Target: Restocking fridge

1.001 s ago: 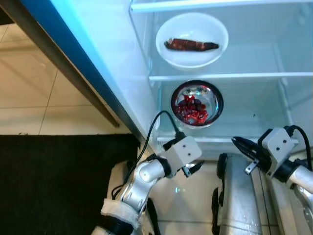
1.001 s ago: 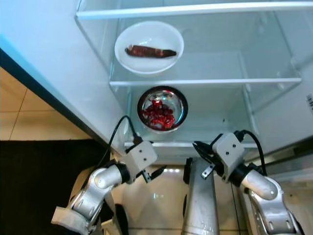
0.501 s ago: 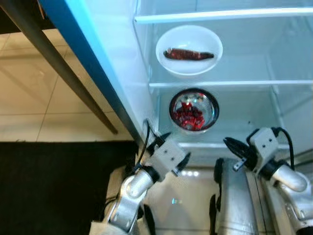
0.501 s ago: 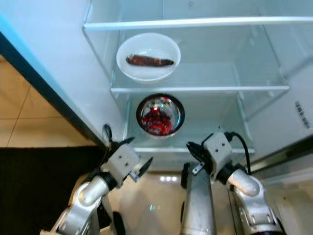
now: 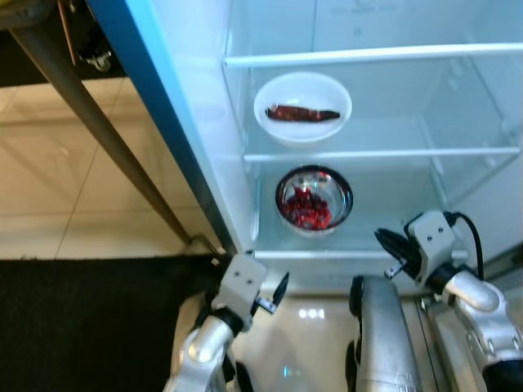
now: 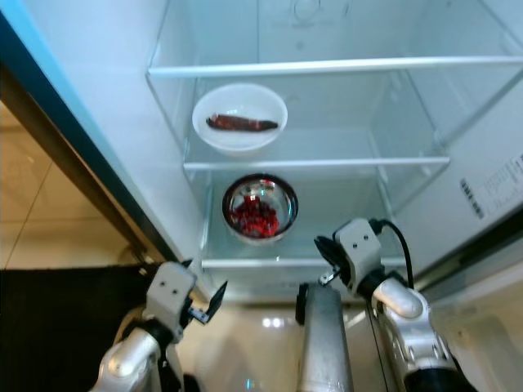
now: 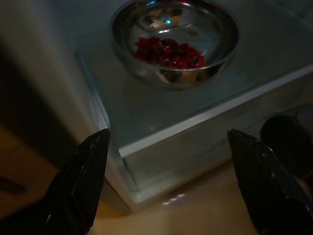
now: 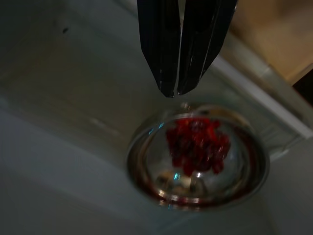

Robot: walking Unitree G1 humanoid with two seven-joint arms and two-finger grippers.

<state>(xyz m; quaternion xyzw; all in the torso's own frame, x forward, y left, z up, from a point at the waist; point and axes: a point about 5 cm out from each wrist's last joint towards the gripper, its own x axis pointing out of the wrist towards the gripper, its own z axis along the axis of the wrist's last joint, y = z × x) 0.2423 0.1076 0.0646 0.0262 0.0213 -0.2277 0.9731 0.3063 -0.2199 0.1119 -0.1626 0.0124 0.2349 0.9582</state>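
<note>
Beige floor tiles (image 5: pixel 57 188) and a black mat (image 5: pixel 82 327) fill the left of the frame; the open fridge (image 5: pixel 196 122) takes the upper right. At lower centre-left, my left end effector (image 5: pixel 278 291) hangs below the fridge's front edge, fingers spread apart. Above it, the steel bowl (image 5: pixel 314 200) of red pieces rests on the lower glass shelf (image 5: pixel 392 196), the white bowl (image 5: pixel 302 107) one shelf up. At lower right, my right end effector (image 5: pixel 386 240) has its fingers together, empty.
</note>
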